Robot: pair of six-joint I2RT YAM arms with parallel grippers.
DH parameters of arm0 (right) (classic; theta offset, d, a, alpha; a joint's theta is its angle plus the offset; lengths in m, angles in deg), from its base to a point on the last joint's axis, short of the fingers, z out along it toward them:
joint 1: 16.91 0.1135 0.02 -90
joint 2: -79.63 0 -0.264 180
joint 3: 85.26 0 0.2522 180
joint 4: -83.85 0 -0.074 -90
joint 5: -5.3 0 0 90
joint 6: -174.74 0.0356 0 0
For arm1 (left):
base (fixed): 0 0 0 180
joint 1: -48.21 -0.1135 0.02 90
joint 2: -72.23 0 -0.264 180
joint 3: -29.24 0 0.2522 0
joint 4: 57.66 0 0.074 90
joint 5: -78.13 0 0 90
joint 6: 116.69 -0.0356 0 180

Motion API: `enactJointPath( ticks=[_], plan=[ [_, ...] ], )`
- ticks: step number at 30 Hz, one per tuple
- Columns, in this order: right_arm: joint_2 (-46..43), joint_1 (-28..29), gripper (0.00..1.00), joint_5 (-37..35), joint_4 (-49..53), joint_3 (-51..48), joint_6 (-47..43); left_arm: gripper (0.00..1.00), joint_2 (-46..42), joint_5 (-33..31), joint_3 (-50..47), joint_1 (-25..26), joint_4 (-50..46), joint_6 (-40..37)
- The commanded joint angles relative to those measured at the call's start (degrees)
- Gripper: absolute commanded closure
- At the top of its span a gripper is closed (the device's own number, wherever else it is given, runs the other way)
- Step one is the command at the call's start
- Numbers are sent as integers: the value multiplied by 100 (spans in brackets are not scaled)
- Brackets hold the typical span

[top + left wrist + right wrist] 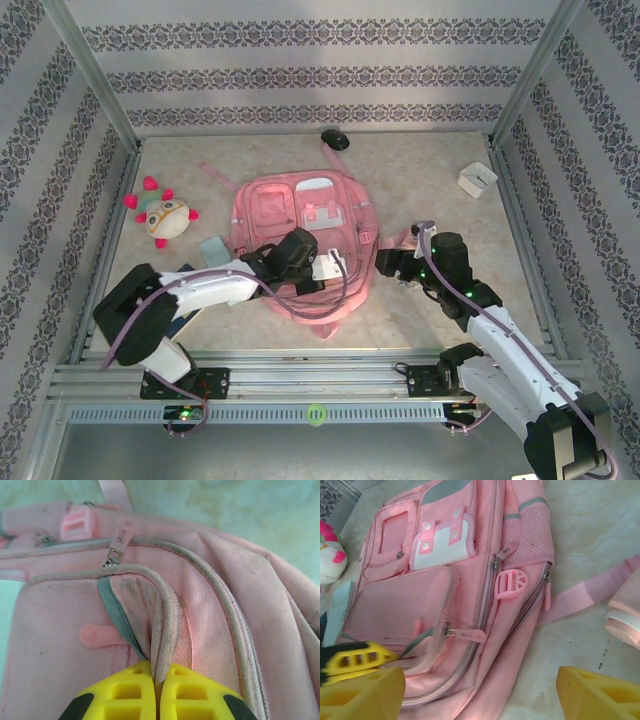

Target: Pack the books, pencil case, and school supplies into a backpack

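Left gripper (157, 680) is pinching the backpack (300, 210): yellow pads pressed together with the piped pocket rim (167, 625) folded between them. The rim is running straight ahead from the fingertips, and the main zipper pull (114, 557) is sitting further ahead and a bit to the left.

Right gripper (477, 692) is hanging spread wide with nothing between the fingers. The bag's side is lying directly ahead of and under it, and the strap (590, 592) is trailing off ahead to its right across the table (580, 525).

Handling read: the bag is looking like soft, floppy fabric with no frame. Pulling on the rim is likely going to lift only that panel and not shift the whole bag, which suits holding a pocket open. The piping is the stiffest edge available, so it's the right bite point, while plain mesh would probably just bunch and slip. The zipper tabs are small and look like slick plastic, so they're harder to take. The bag may drag on the smooth table if pulled sideways, so I'm expecting the right side to be needed for bracing or loading.

Pencil case (212, 247) is lying outside the bag, off to the left gripper's left, near its forearm. It's flat and looks light, so a grip across the short edge should be working.
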Motion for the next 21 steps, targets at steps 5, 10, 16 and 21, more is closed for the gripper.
enactJointPath(
  ticks=[5, 10, 16, 21],
  plan=[
    [221, -302, 11, 530, -1173, -272, -273, 100, -1312, 2238, 111, -991, -100, 376],
    [770, -875, 12, 1574, -2357, -495, 611, 100, -1551, 3056, 249, -1645, -165, 317],
    [1722, -1322, 14, 2852, -2858, -141, 1465, 100, -1561, 3825, 484, -2131, -312, 258],
    [2492, -1323, 9, 3315, -3776, 2, 2106, 100, -1525, 4073, 562, -2244, -353, 311]
  ],
)
